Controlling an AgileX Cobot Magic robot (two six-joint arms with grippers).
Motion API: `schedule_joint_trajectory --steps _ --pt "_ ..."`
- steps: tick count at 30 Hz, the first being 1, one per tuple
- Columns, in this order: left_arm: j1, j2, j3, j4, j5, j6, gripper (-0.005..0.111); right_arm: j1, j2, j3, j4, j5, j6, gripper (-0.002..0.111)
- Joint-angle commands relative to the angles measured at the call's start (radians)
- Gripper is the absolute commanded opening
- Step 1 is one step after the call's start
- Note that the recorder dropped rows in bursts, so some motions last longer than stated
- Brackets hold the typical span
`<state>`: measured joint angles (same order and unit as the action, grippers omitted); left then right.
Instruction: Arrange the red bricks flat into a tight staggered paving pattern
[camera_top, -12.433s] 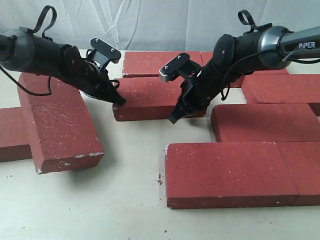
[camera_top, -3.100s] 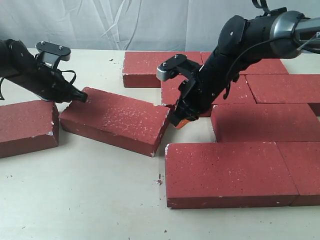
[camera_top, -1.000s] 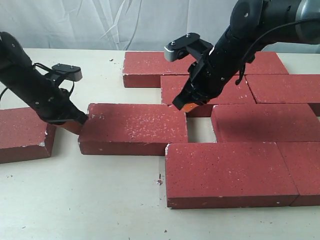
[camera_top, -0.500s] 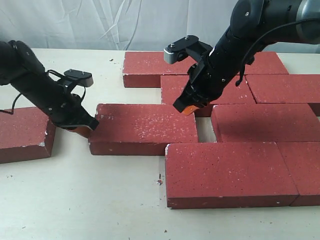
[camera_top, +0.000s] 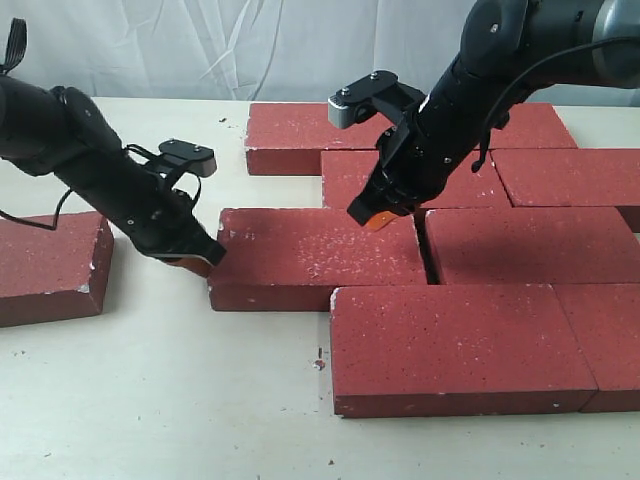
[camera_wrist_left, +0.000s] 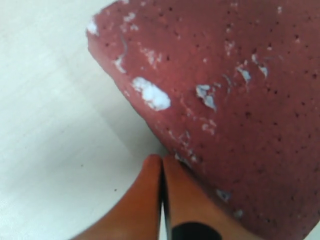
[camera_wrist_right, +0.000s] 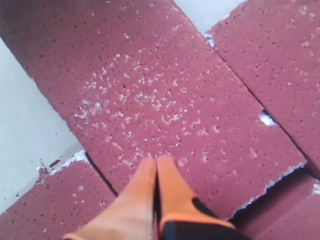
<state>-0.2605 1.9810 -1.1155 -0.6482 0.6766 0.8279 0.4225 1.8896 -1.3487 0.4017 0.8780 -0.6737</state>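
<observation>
Exterior oblique overview — wrist views close, sharing middle brick (camera_top: 320, 258).

- Soft, even light is filling the scene, without glare.
- Faint shadows are lying on the table (camera_top: 180, 400) beside the red bricks (camera_top: 450, 340).
- The left gripper (camera_wrist_left: 162, 172) is looking blurred close up.

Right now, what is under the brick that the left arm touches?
The brick lies flat on the pale table, with bare tabletop showing at its left end. Anything beneath it is hidden by the brick itself.
</observation>
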Motion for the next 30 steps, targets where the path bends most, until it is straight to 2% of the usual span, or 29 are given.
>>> schedule_joint_trajectory --steps 1,9,20,25,30 --pt "-0.018 0.005 -0.010 -0.016 -0.005 0.005 0.000 -0.002 -0.005 0.000 -0.009 0.002 -0.008 -0.001" --pt "-0.051 0.054 -0.046 -0.017 0.000 0.005 0.000 -0.002 -0.004 0.000 -0.010 -0.001 -0.008 -0.001" --pt "-0.058 0.054 -0.070 -0.002 0.030 -0.002 0.000 -0.002 0.005 0.000 -0.015 -0.006 -0.008 -0.001" --pt "-0.058 0.054 -0.085 0.153 0.010 -0.133 0.000 -0.002 0.005 0.000 -0.015 -0.019 -0.008 -0.001" --pt "-0.058 0.038 -0.089 0.193 -0.004 -0.154 0.000 -0.002 0.005 0.000 -0.015 -0.027 -0.008 -0.001"
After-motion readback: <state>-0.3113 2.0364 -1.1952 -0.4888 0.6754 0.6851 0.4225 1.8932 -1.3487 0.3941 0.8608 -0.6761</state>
